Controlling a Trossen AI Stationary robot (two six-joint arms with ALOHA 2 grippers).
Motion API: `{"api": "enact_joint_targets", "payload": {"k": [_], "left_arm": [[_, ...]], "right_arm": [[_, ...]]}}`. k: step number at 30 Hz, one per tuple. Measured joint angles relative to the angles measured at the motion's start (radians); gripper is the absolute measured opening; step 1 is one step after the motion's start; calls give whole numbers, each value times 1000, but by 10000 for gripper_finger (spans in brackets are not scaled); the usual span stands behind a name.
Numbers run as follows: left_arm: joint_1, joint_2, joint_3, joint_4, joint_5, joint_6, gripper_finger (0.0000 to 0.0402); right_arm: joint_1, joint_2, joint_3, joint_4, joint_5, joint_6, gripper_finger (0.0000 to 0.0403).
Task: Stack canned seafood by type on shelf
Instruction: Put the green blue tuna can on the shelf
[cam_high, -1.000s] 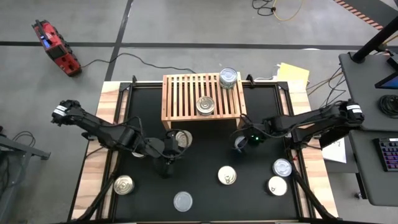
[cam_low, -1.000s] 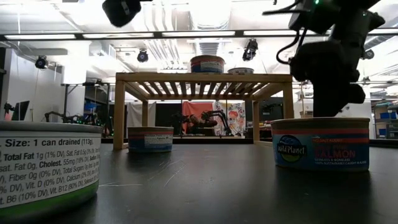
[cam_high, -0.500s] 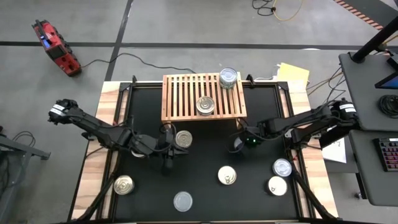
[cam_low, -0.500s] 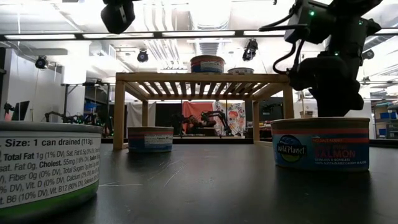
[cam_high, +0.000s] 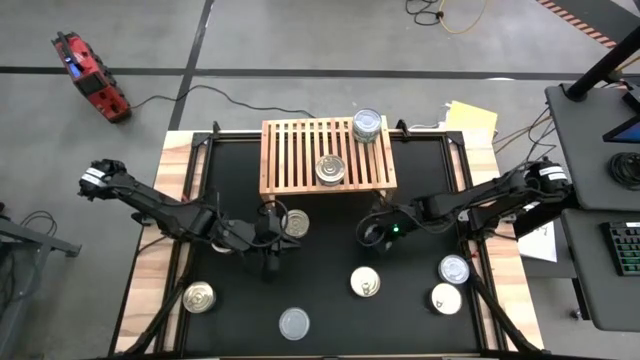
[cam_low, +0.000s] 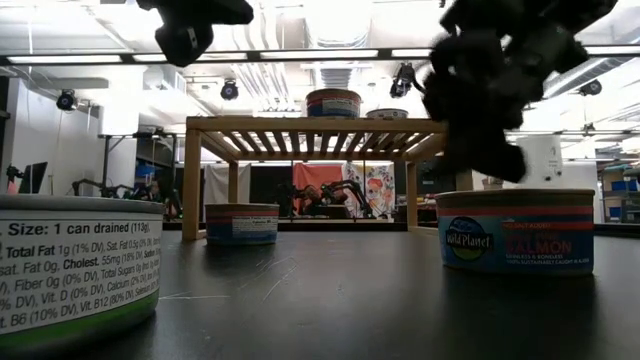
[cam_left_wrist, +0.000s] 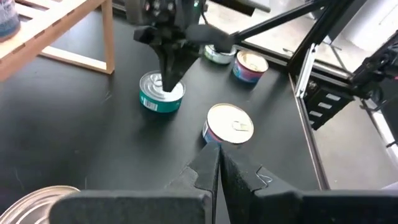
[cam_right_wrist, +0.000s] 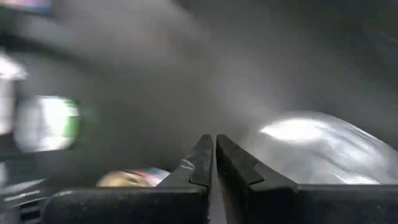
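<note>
Right hand (cam_high: 372, 232) pinched shut on nothing, tips down on lid of teal can (cam_left_wrist: 161, 98) in front of shelf (cam_high: 300, 160) — 2 cans on top. Left hand (cam_high: 270, 262) shut, empty, well up over desk (cam_high: 330, 300) w/ other cans around.

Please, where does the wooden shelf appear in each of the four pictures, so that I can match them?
High view: the shelf is at the table's far middle.
Low view: the shelf stands in the centre, seen from its front.
Left wrist view: only a corner of the shelf shows, at the upper left.
Right wrist view: I cannot make it out.
Shared landmark: the right gripper, just in front of the shelf's right end.
</note>
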Motion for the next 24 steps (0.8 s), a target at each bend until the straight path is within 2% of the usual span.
{"api": "enact_joint_targets", "payload": {"k": [1, 3, 8, 12, 15, 18, 24], "left_arm": [[0, 6, 0, 2, 0, -1, 0], [0, 17, 0, 0, 1, -8, 0], [0, 48, 0, -7, 2, -60, 0], [0, 72, 0, -8, 23, -103, 0], [0, 94, 0, -18, 34, -115, 0], [0, 116, 0, -20, 37, -123, 0], [0, 166, 0, -16, 37, -125, 0]], "right_arm": [[1, 2, 3, 42, -17, -6, 12], [3, -3, 24, -5, 4, 31, 12], [0, -27, 75, -351, 129, 57, 12], [2, -21, 77, -519, 152, 68, 12], [9, -5, 73, -507, 152, 68, 12], [10, 31, 71, -423, 128, 67, 12], [9, 177, 79, -46, 55, 80, 12]]}}
